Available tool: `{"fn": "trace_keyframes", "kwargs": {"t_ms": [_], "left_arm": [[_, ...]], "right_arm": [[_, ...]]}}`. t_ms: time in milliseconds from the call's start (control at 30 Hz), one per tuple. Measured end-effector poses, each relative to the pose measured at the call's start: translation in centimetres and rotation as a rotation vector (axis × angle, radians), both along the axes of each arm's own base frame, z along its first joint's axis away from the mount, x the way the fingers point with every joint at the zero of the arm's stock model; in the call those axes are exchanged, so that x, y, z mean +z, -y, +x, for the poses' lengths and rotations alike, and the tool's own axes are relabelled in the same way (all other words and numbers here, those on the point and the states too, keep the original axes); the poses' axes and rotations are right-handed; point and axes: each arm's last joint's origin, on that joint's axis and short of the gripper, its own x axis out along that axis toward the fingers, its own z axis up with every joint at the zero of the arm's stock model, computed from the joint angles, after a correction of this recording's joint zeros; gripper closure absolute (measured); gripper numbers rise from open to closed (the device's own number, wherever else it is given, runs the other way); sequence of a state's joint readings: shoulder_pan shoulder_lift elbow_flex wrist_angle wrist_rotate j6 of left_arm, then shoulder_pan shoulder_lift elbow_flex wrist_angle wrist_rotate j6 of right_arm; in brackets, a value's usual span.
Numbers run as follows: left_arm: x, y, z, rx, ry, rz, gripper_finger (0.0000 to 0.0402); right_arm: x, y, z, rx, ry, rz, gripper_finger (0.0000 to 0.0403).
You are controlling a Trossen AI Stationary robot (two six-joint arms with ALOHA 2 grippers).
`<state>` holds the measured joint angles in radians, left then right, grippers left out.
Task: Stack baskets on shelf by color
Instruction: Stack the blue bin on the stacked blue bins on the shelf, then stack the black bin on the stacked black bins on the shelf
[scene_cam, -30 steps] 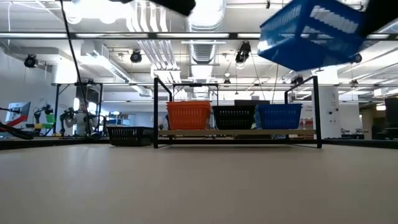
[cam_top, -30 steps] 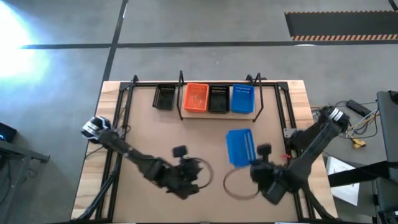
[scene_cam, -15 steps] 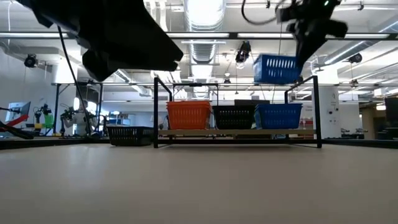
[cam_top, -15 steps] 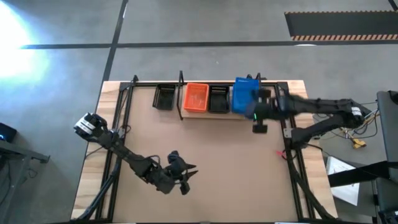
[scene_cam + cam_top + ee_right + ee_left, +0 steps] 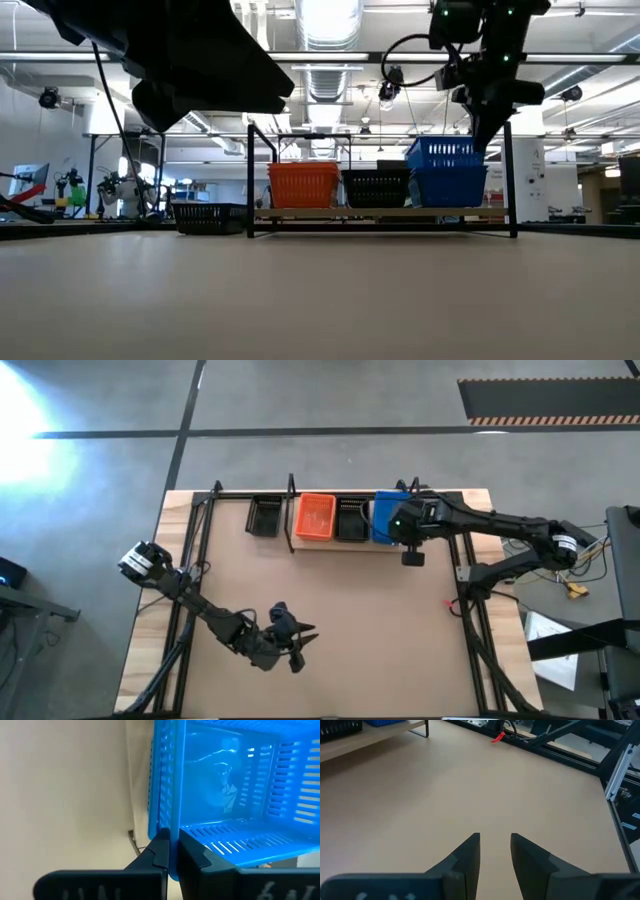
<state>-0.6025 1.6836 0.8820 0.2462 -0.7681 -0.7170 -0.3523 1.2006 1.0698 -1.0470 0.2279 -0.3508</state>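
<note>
My right gripper is shut on a blue basket and holds it right over a second blue basket at the shelf's right end. The shelf plank also carries an orange basket and a black basket. From above, the held blue basket covers the lower one. Another black basket stands on the table, left of the shelf. My left gripper hovers open above bare tabletop near the near edge. My right gripper pinches one side wall of the blue basket at its rim, one finger inside the basket and one outside. The fingers come from above, pointing down. The basket hangs about level, its bottom down in the lower blue basket's rim; whether they touch, I cannot tell.
Black wire posts rise at the shelf's ends and beside the orange basket. A metal frame runs along the table's left and right edges. Bare brown tabletop lies between the shelf and the near edge.
My right gripper has carried the blue basket from the near right part of the table up and toward the far edge, over the shelf's right end. It then lowered the basket onto the blue basket standing there, staying shut on it.
</note>
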Motion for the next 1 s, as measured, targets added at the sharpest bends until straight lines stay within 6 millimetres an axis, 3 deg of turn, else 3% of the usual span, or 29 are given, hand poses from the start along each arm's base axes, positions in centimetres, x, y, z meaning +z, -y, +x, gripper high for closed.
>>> {"fn": "trace_keyframes", "kwargs": {"t_ms": [300, 633, 733, 867, 1000], "left_arm": [[0.1, 0.1, 0.1, 0.000, 0.009, -0.006, 0.0310], [0.1, 0.1, 0.1, 0.000, 0.008, -0.008, 0.0310], [0.1, 0.1, 0.1, 0.000, 0.008, -0.008, 0.0310], [0.1, 0.1, 0.1, 0.000, 0.008, -0.008, 0.0310], [0.1, 0.0, 0.1, 0.001, 0.008, -0.008, 0.0310]], "right_arm": [[-0.7, 0.0, -0.1, 0.007, -0.017, -0.005, 0.0373], [0.3, 0.2, 0.0, -0.046, -0.014, -0.084, 0.0241], [1.0, 0.1, 0.1, -0.076, 0.054, -0.026, 0.0217], [1.1, -0.7, 0.6, -0.014, 0.147, 0.156, 0.0216], [-0.2, -1.1, 0.5, -0.006, 0.098, 0.206, 0.0230]]}}
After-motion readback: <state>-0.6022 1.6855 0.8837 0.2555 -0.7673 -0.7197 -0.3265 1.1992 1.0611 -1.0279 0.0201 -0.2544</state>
